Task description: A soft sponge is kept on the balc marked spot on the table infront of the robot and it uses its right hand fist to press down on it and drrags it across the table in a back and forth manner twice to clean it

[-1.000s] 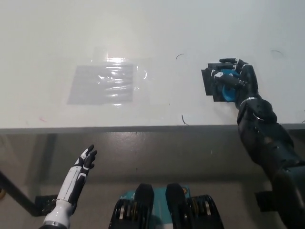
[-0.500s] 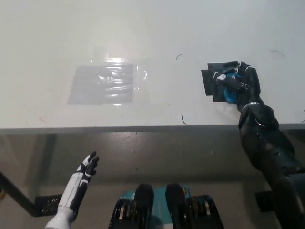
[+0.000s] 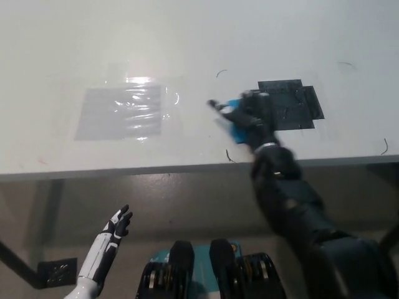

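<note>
We see our black right hand [image 3: 249, 117] curled into a fist around the blue sponge [image 3: 234, 122], carrying it above the white table [image 3: 187, 37]. Only slivers of the sponge show around and under the fist, mostly on the side nearer the table's left edge and toward the front edge. The sponge is close to the front edge of the table, somewhat right of its middle. It is just beside the black marked spot [image 3: 290, 103], off the mark on the side facing the left edge; the fist is beside or over the mark's near corner, though we cannot tell exactly which. Our right forearm rises from below the front edge up to the fist.

Toward the left edge of the table, a grey taped rectangle [image 3: 120, 112] under glossy clear film lies flat, well apart from the sponge, with glare on its upper part. A few thin dark curved marks are scattered on the surface near the sponge and toward the right edge.

Our white left hand [image 3: 117, 225] rests below the table's front edge at the lower left, its fingers spread apart and holding nothing.
</note>
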Controlling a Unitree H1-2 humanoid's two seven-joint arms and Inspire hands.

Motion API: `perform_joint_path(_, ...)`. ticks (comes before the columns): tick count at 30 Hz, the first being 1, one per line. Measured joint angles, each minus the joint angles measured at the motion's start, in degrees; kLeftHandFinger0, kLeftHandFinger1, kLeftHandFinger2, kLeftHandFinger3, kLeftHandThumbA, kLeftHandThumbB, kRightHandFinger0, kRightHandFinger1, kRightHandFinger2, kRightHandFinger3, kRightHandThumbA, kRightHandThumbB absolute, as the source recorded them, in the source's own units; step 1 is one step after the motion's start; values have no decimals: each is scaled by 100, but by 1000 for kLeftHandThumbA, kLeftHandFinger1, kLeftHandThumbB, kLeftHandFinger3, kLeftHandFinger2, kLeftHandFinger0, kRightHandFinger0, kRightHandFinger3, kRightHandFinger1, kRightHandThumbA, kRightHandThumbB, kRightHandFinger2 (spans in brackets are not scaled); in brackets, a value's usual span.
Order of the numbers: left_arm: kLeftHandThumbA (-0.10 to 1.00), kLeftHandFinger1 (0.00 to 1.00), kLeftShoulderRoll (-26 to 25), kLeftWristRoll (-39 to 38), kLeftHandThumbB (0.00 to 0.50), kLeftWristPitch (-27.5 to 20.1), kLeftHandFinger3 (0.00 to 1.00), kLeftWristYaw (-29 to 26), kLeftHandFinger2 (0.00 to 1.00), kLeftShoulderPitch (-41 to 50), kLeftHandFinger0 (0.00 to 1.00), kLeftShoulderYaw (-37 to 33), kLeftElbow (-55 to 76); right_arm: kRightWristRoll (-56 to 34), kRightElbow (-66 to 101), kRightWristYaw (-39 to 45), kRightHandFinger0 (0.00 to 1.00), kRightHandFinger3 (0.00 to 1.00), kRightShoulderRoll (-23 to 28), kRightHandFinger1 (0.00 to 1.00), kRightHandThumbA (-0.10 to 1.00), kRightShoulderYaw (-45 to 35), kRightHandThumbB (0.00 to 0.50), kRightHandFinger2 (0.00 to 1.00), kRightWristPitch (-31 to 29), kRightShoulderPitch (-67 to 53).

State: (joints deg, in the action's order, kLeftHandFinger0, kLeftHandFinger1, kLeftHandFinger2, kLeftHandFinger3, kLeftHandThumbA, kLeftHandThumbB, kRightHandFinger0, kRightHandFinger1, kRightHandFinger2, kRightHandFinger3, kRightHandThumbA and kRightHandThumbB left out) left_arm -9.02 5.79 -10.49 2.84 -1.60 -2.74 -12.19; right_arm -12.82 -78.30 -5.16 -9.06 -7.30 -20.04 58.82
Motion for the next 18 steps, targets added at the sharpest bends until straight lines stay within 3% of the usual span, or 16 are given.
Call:
perform_joint_path(6, 1000, 1000, 0, -15, 5, -47, 1000, 24, 1000, 42, 1000, 4, -15, 116, -14, 30, 0, 98, -450, 0, 1000, 148, 72, 221, 12, 36)
perform_joint_path(9, 1000, 1000, 1, -13, 25, -58, 1000, 25, 1000, 84, 1000, 2, -15, 140, -15, 61, 0, 151, -481, 20, 1000, 160, 84, 292, 15, 36)
perform_joint_path(13, 1000, 1000, 5, -15, 22, -60, 1000, 39, 1000, 83, 1000, 1, -13, 154, -20, 140, 0, 153, -437, 8, 1000, 159, 90, 288, 15, 31)
perform_joint_path(14, 1000, 1000, 5, -15, 23, -60, 1000, 47, 1000, 84, 1000, 0, -13, 168, -22, 139, 0, 176, -424, 8, 1000, 162, 58, 299, 19, 29)
perform_joint_path(17, 1000, 1000, 6, -15, 30, -61, 1000, 66, 1000, 84, 1000, 0, -13, 229, -31, 140, 0, 169, -342, 0, 1000, 170, 88, 275, 25, 13)
perform_joint_path(18, 1000, 1000, 6, -15, 38, -61, 1000, 69, 1000, 84, 1000, 0, -14, 239, -34, 142, 0, 167, -296, 0, 1000, 167, 70, 252, 25, 3)
